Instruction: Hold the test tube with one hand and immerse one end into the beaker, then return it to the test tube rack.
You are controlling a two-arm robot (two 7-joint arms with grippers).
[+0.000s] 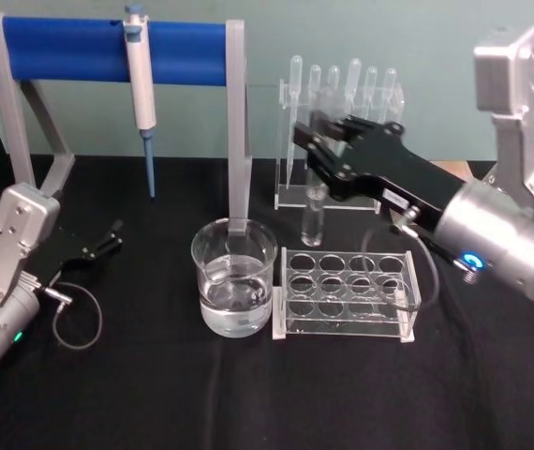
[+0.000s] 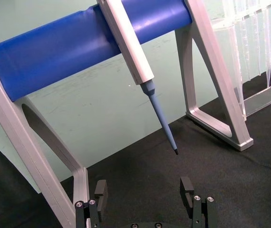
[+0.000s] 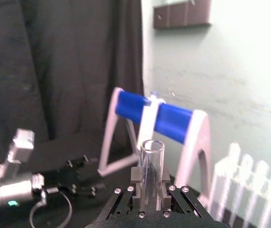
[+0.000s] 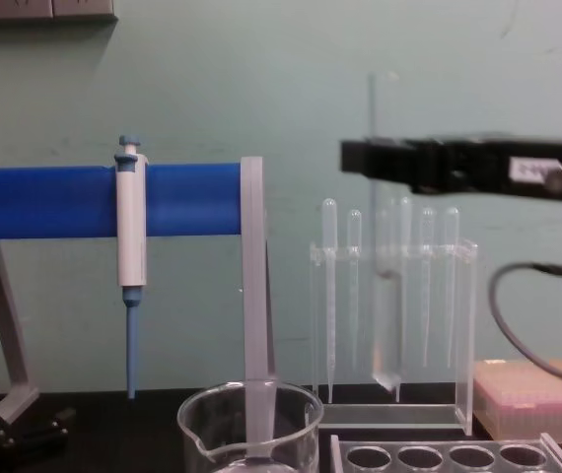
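One tube in hand: the right tool point(image 1: 316, 142) is clamped on the test tube point(image 1: 314, 217) just below the flared rim; the tube hangs upright, clear of the surface point(image 1: 155, 394).
Tube position: above and just behind the clear tube rack point(image 1: 346, 298), in front of the pipette stand point(image 1: 340, 141), its round bottom near the rack's back edge. The right wrist view shows the open rim point(image 3: 152, 145) standing up between the closed jaws.
Beaker: the beaker point(image 1: 234, 277) stands to the robot's left of the rack, just beside it, holding clear liquid in its lower part.
Left tool: the left tool point(image 2: 146, 189) is parked low at the left side of the surface with its jaws spread wide and nothing between them, facing the blue-barred stand point(image 1: 115, 52) that carries a hanging micropipette point(image 1: 140, 89).
Step in hand: judged to be the return phase, tube already dipped and being carried back to the rack.
Next move: it likely calls for a short shift until the tube is centred over a rack hole, then a straight descent until the round end is in the hole.
Caution: keep the tube vertical and away from the beaker rim and spout; the glass may slip in the flat jaws.
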